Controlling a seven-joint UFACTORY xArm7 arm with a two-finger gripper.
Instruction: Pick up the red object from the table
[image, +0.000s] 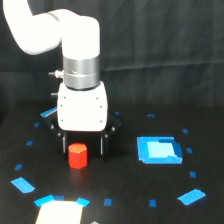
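near the front edge of the table (125, 210) lie pale and blue tape marks (60, 202), untouched by the task. a little further in, left of the table's middle, the red object (77, 155) stands on the black cloth, not yet lifted as far as i can tell. the gripper (83, 145) hangs over it with its two dark fingers spread, one either side of the block and seemingly just behind it, not pressing it. closing and raising remain. toward the right edge sits the blue rectangle (159, 150).

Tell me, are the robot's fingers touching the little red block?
Cannot tell. In the exterior view the fingers stand either side of the red block, with dark gaps showing, but the block may sit in front of them.
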